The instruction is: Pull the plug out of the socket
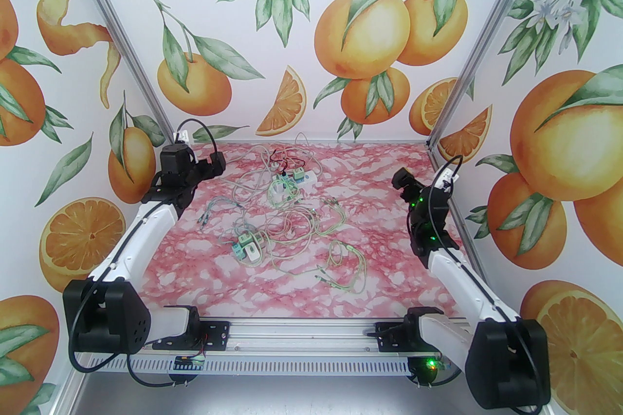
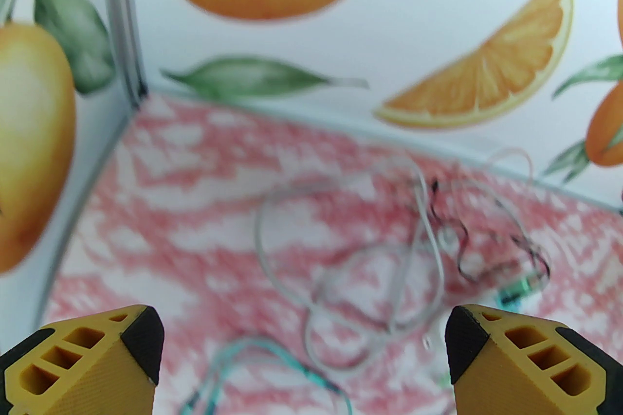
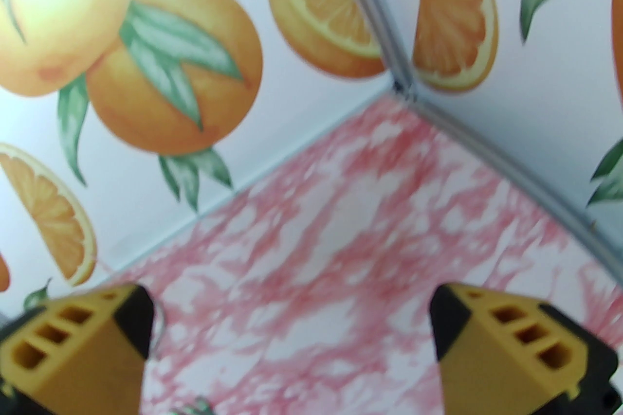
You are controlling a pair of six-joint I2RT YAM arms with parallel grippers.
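Observation:
Two small clusters of white and green plug-and-socket blocks lie among thin tangled wires on the pink marbled table. One cluster (image 1: pixel 293 182) is at the far middle and the other (image 1: pixel 248 247) is nearer the centre. I cannot tell which piece is the plug and which the socket. My left gripper (image 1: pixel 216 162) hovers over the far left of the table, open and empty, left of the far cluster. From the left wrist, its yellow fingers (image 2: pixel 141 340) frame blurred wire loops and a green block (image 2: pixel 517 291). My right gripper (image 3: pixel 292 320) hangs open over bare table at the far right (image 1: pixel 403 182).
Loose loops of greenish wire (image 1: pixel 348 260) with metal tips spread across the centre and right of the table. A red and black wire (image 1: pixel 284 158) lies near the back wall. Printed orange-pattern walls close in the left, back and right sides.

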